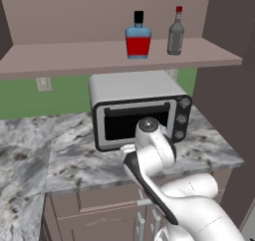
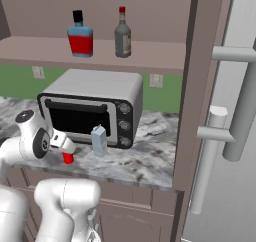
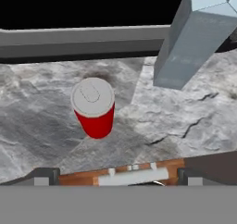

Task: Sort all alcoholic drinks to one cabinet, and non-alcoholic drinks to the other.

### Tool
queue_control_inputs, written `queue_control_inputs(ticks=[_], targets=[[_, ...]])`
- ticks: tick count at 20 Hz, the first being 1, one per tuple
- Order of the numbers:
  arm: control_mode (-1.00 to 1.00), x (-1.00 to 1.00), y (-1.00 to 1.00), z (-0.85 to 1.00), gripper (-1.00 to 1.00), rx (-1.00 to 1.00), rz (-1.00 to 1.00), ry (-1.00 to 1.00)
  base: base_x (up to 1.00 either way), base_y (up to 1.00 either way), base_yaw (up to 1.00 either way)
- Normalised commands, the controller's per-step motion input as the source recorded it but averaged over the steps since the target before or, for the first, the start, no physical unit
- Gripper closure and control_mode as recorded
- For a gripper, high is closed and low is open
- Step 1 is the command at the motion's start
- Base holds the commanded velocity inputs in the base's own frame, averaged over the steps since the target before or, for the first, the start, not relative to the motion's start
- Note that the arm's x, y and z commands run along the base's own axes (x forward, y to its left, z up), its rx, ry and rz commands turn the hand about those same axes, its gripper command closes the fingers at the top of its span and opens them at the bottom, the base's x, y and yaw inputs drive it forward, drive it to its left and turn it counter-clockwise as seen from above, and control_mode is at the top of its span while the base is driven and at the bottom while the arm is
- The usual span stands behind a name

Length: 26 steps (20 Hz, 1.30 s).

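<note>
Marble counter (image 3: 194,112) | red can (image 3: 94,107) upright just before toaster oven (image 2: 90,106), beside pale-blue carton (image 3: 192,38) | gripper (image 3: 118,174) above can, jaws spread, empty | likely light, rigid, slick; grasp mid-wall

The red can (image 2: 67,158) is fully in view; the pale-blue container (image 3: 196,35) (top corner) is cropped.
</note>
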Motion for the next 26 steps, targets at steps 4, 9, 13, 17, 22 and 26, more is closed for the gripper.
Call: queue_control_inputs(ticks=[4, 9, 13, 17, 22, 26], targets=[[-1.0, 0.42, 0.21, -0.2, -1.0, 0.0, 0.0, 0.0, 0.0, 0.0, 0.0], [-1.0, 0.45, 0.08, -0.27, -1.0, 0.0, 0.0, 0.0, 0.0, 0.0, 0.0], [-1.0, 0.33, 0.0, -0.19, -1.0, 0.0, 0.0, 0.0, 0.0, 0.0, 0.0], [-1.0, 0.25, 0.0, -0.18, -1.0, 0.0, 0.0, 0.0, 0.0, 0.0, 0.0], [-1.0, 0.07, 0.0, -0.12, -1.0, 0.0, 0.0, 0.0, 0.0, 0.0, 0.0], [-1.0, 0.06, 0.0, -0.15, -1.0, 0.0, 0.0, 0.0, 0.0, 0.0, 0.0]])
